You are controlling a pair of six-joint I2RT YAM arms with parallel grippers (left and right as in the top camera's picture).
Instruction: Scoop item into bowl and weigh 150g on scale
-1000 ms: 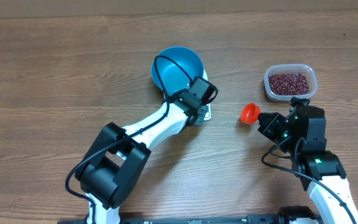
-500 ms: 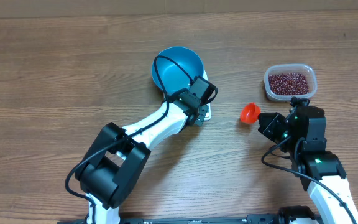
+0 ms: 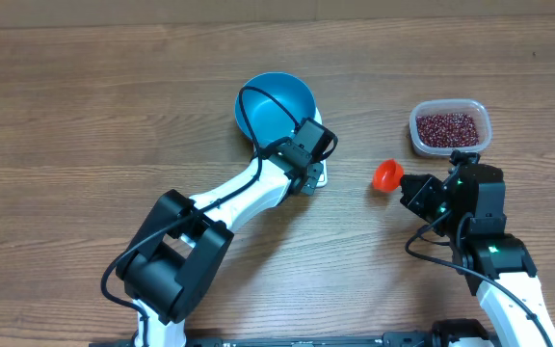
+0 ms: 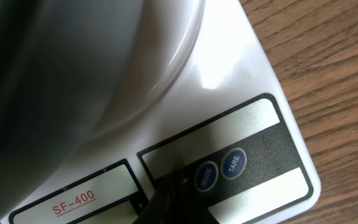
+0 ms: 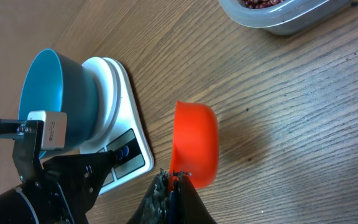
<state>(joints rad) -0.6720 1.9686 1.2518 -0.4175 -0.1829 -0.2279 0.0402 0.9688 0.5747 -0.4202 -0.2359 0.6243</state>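
A blue bowl (image 3: 276, 108) stands empty on the white scale (image 3: 321, 174). My left gripper (image 3: 306, 178) hangs over the scale's front panel. In the left wrist view its dark tip (image 4: 169, 196) looks shut and rests on the panel just left of the MODE button (image 4: 205, 176) and TARE button (image 4: 234, 163). My right gripper (image 3: 408, 183) is shut on the handle of an orange scoop (image 3: 386, 174), held well above the table to the right of the scale. From the right wrist the scoop (image 5: 194, 143) looks empty, with the bowl (image 5: 55, 99) and scale (image 5: 126, 143) to its left.
A clear plastic tub of red beans (image 3: 449, 127) sits at the right, behind the right gripper, and its edge shows in the right wrist view (image 5: 278, 15). The left arm (image 3: 229, 202) stretches from the front edge to the scale. The table is bare wood (image 3: 85, 116).
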